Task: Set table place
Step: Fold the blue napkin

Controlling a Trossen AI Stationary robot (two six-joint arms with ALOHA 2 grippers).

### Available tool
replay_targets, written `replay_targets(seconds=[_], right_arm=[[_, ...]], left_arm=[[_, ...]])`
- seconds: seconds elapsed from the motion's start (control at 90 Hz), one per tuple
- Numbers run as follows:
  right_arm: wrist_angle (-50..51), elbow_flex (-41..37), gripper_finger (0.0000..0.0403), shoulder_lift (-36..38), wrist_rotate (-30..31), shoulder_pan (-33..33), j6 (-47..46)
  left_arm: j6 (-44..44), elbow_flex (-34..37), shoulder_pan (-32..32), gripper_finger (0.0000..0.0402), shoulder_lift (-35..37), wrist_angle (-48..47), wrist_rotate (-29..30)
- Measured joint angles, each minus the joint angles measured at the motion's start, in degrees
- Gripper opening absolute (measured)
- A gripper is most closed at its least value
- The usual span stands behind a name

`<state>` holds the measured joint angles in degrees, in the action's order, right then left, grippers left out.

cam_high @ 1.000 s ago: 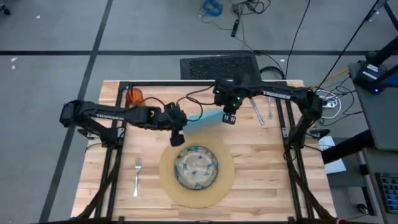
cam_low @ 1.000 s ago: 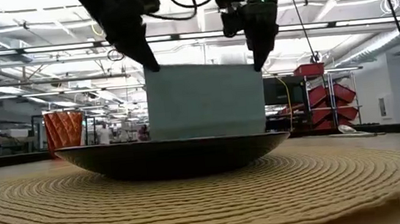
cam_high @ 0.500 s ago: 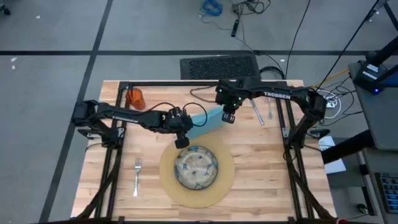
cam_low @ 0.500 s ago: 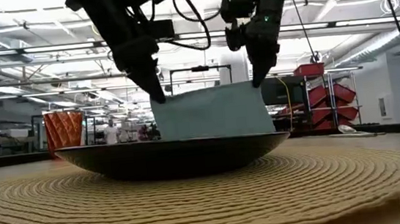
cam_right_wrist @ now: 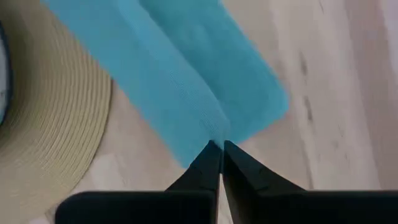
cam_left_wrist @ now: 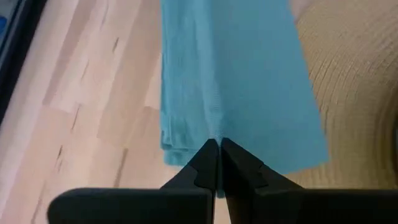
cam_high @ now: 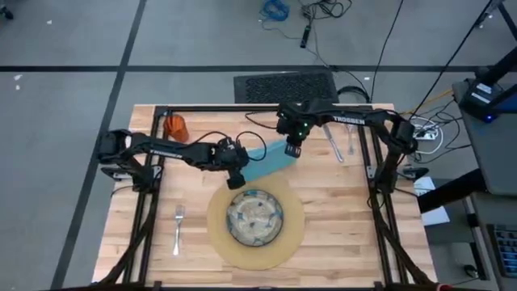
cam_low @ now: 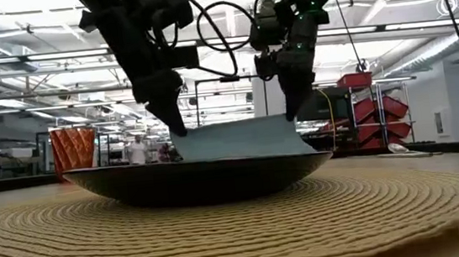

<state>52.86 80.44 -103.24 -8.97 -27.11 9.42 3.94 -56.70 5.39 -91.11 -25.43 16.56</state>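
A teal napkin (cam_high: 266, 159) is stretched between my two grippers, behind the speckled plate (cam_high: 254, 217) that sits on the round tan mat (cam_high: 284, 242). My left gripper (cam_high: 237, 179) is shut on the napkin's end nearer the plate, and my right gripper (cam_high: 292, 149) is shut on its far right end. In the low view the plate (cam_low: 200, 178) hides the napkin's lower edge. A fork (cam_high: 178, 226) lies left of the mat. An orange cup (cam_high: 174, 127) stands at the far left. A knife (cam_high: 334, 146) and a spoon (cam_high: 350, 144) lie at the far right. My left gripper pinches the napkin's upper edge (cam_left_wrist: 214, 127) at one end between its two fingertips, coming from above and pointing down. Folded layers (cam_left_wrist: 169, 142) show beside the fingers. The cloth slopes away below the hold. My right gripper pinches the napkin's upper edge (cam_right_wrist: 214, 130) at the other end between its fingertips, from above, pointing down. The cloth runs fairly taut between the two holds (cam_low: 238, 126) and slopes down behind the plate.
Black frame rails (cam_high: 149, 202) run along the table's left and right sides under the arms. Bare wood (cam_high: 347, 202) lies right of the mat and between mat and fork. A black mesh panel (cam_high: 283, 85) sits beyond the far edge.
Both grippers have come down with the napkin, staying shut. The napkin hung as a tall upright sheet behind the plate; it now slopes low, with only a short strip showing above the plate's rim. My left gripper has shifted slightly toward the table's right.
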Motion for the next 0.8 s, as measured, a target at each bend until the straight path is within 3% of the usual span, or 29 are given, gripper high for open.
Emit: replay_targets(seconds=[0.567,0.8], right_arm=[[-1.5,0.0,0.0000,-2.7,-0.4,-1.9,2.2],[-2.7,0.0,0.0000,-2.7,-0.5,-2.8,2.3]], left_arm=[[-1.2,0.1,2.4,0.0000,-0.3,0.8,-0.9],[2.7,2.4,4.6,0.0000,-0.3,3.0,-1.8]])
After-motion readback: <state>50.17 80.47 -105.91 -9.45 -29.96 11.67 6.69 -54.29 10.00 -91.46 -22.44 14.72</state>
